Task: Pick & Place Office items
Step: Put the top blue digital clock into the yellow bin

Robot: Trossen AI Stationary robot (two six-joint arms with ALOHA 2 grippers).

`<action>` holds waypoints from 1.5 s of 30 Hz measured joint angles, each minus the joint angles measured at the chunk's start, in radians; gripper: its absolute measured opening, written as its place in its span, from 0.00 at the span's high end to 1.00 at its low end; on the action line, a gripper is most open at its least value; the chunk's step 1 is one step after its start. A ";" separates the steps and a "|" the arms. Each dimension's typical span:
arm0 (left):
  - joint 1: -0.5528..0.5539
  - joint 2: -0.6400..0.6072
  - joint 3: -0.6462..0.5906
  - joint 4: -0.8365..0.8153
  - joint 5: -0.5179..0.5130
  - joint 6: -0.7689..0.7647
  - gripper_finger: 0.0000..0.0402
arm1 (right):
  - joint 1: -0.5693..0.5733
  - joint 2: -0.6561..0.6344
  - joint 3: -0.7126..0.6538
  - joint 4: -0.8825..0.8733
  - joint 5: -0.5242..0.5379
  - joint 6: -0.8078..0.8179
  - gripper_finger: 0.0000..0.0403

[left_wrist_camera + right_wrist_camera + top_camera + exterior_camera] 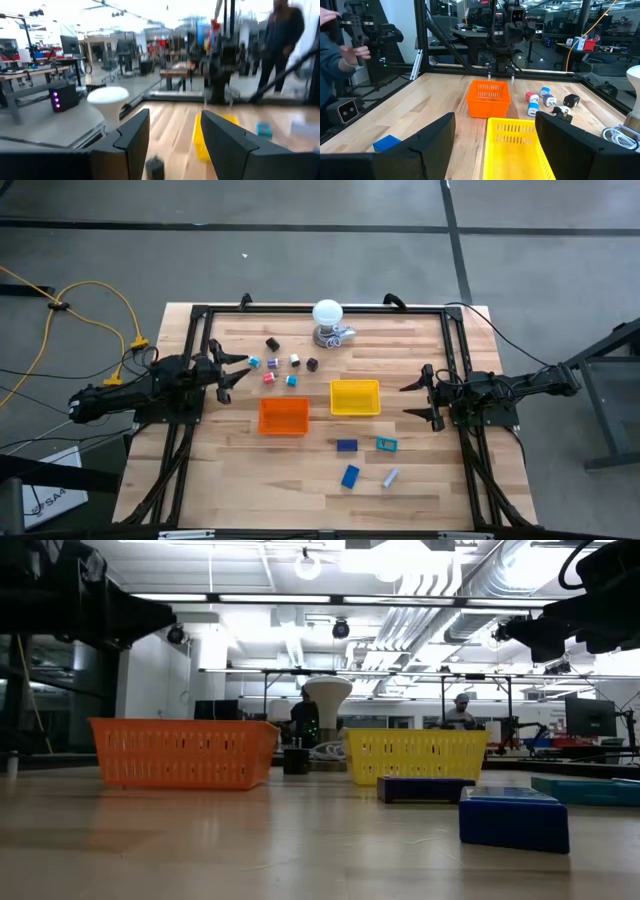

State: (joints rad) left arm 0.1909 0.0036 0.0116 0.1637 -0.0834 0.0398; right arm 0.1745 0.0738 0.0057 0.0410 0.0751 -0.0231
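From above, the wooden worktop (pixel 300 470) is being seen with an orange tray (pixel 284 417) and a yellow tray (pixel 355 397) sitting side by side near its middle. The left pincer (pixel 232 369) is being held over the left side, just beside a bunch of small office bits (pixel 281 366), with its fingers apart and nothing between them. The right pincer (pixel 420 398) is being held at the right side, near the yellow tray, opened wide and empty. Four flat blocks are lying apart from the trays at the front: a dark blue block (pixel 347 445), a teal block (pixel 387 444), a bright blue block (pixel 350 476) and a grey block (pixel 390 477). A white ball lamp (pixel 328 320) is standing at the back. From worktop height, the orange tray (pixel 184 752) and the yellow tray (pixel 415 756) are being shown upright, with a blue block (pixel 513 818) lying closest. In the left wrist view, the left fingers (pixel 132 137) are being kept apart with nothing held, and the yellow tray (pixel 201 140) is lying past them. In the right wrist view, the right fingers (pixel 437 140) are being spread wide around nothing, and the yellow tray (pixel 517 145) is sitting right in front, with the orange tray (pixel 489 98) behind it and the small bits (pixel 545 100) off to one side.
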 joint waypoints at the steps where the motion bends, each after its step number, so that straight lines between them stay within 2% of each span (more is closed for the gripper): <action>1: 0.000 0.000 0.004 0.003 0.000 -0.012 0.57 | 0.000 0.000 0.000 0.000 0.000 0.000 0.35; 15: 0.000 0.002 0.076 0.022 0.006 0.012 0.57 | 0.000 0.000 0.000 0.000 0.000 0.000 0.35; 23: 0.000 0.001 0.148 0.018 0.005 -0.049 0.57 | 0.000 0.000 0.000 0.000 0.000 0.000 0.35; 31: 0.000 0.023 0.221 -0.084 0.010 -0.036 0.57 | 0.000 0.000 0.000 0.000 0.000 0.000 0.35; 39: -0.011 0.229 0.325 -0.090 0.011 -0.033 0.57 | 0.000 0.000 0.000 0.000 0.000 0.000 0.35; 45: -0.033 0.419 0.422 -0.093 0.092 -0.036 0.57 | 0.000 0.000 0.000 0.000 0.000 0.000 0.35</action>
State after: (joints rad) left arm 0.1581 0.4227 0.4331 0.0703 0.0087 0.0036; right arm 0.1749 0.0742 0.0059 0.0410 0.0753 -0.0231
